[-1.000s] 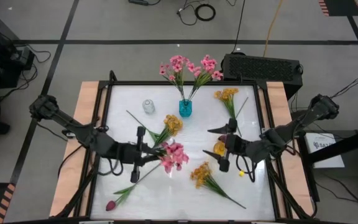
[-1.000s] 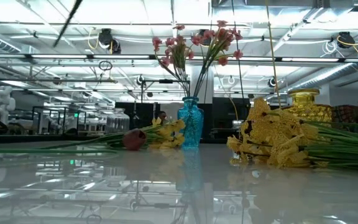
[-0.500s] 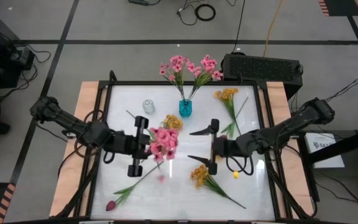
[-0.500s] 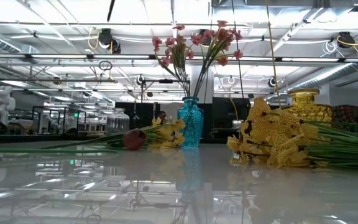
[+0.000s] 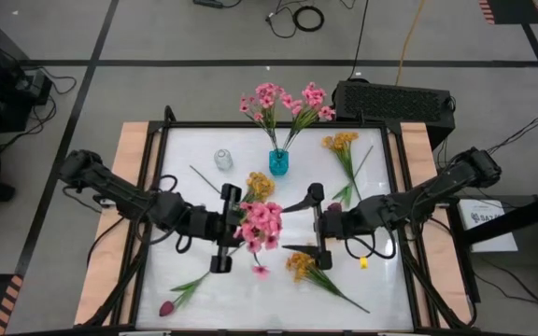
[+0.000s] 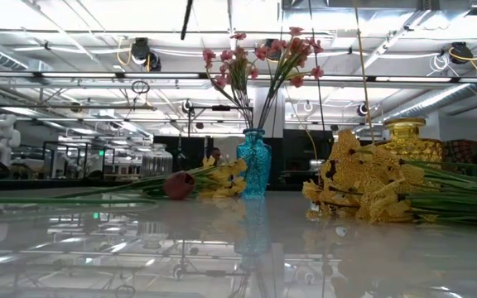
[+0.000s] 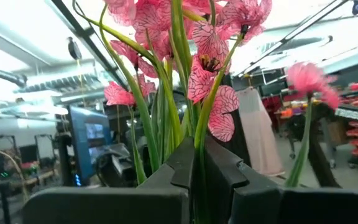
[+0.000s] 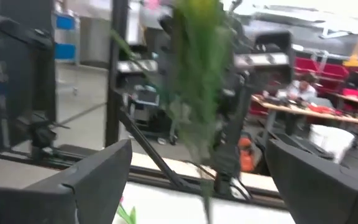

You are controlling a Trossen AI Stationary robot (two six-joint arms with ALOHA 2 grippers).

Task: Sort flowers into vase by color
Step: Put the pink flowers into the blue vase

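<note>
While left arm reaches to table centre, fingers (image 7: 194, 168) clamped on pink spray (image 5: 261, 222), right fingers (image 5: 315, 222) spread wide alongside

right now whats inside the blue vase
The blue vase holds two pink sprays, their blooms fanning out above its neck. The stem ends inside the glass cannot be made out.

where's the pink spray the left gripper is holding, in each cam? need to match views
High view: pink spray at table centre, clamped in the left gripper, facing the open right gripper.
Low view: not in it.
Left wrist view: pink spray rising from between the shut fingers.
Right wrist view: only its blurred green stems between the open fingers.
Shared landmark: blue vase with pink flowers, also in the low view.
</note>
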